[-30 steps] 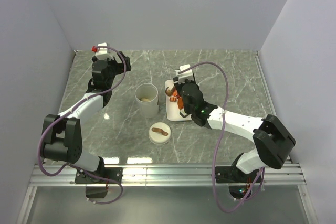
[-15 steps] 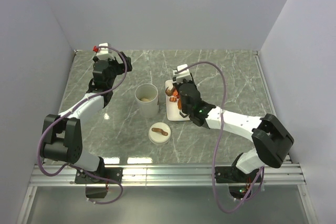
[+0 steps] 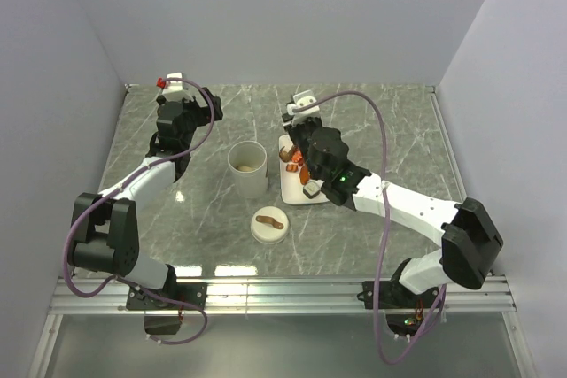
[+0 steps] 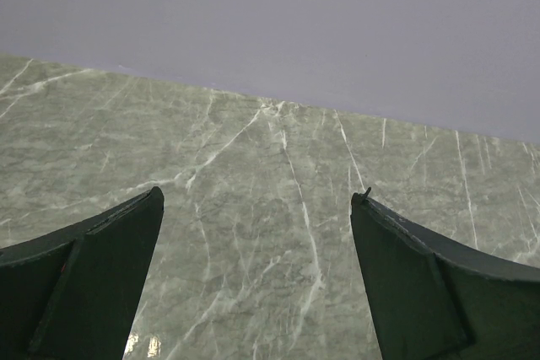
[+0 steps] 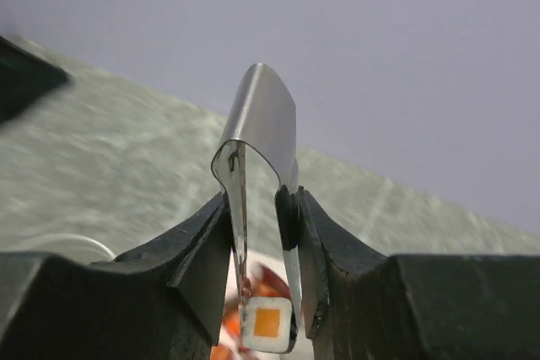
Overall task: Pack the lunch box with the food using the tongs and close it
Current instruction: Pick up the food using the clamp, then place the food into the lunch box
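My right gripper is shut on the grey metal tongs, squeezing their two arms together. The tongs pinch a white food block with an orange centre just above the red-orange food on the white plate. In the top view the right gripper hangs over the plate's far end. The lunch box stands upright and uncovered left of the plate, with a beige piece inside. Its cream lid lies in front of it, strap up. My left gripper is open over bare marble at the far left.
Grey walls close off the marble table at the back and on both sides. The right arm's purple cable loops over the plate's right side. An aluminium rail runs along the near edge.
The right gripper has narrowed on the tongs and has risen and shifted toward the far side with the block pinched. The left arm has not moved.
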Controlling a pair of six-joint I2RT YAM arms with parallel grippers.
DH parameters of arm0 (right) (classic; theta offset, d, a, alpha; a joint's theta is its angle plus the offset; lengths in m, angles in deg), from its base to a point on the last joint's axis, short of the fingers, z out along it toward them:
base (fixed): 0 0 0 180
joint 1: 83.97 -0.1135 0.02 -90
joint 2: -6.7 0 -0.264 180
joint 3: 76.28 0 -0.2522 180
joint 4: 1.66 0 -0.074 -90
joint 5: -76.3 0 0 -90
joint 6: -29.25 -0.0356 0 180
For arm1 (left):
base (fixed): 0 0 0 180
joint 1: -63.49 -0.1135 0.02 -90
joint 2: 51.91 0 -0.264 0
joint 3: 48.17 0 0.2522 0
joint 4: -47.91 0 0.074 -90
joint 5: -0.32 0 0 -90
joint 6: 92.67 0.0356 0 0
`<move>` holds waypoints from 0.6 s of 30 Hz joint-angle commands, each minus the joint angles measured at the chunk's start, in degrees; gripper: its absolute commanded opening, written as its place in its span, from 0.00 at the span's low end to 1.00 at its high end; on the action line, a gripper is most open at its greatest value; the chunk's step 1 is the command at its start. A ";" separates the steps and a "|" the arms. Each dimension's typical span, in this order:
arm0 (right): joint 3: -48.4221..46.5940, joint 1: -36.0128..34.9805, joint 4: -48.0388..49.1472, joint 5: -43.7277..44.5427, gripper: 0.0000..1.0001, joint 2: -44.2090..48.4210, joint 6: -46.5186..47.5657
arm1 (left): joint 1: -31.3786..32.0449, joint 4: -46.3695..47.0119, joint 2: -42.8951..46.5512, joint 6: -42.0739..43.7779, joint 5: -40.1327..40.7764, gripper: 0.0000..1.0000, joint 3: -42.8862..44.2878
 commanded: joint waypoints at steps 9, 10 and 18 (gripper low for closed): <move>-11.81 0.10 3.73 -27.79 0.27 1.01 -5.54 | 0.29 0.67 0.49 0.77 1.64 0.99 2.30; -12.07 0.19 3.73 -29.11 0.27 0.83 -6.67 | 0.29 0.67 0.49 0.77 1.73 0.99 2.31; -12.25 0.89 2.15 -40.64 0.27 0.57 -11.87 | 0.29 0.67 0.40 0.59 1.64 0.99 2.31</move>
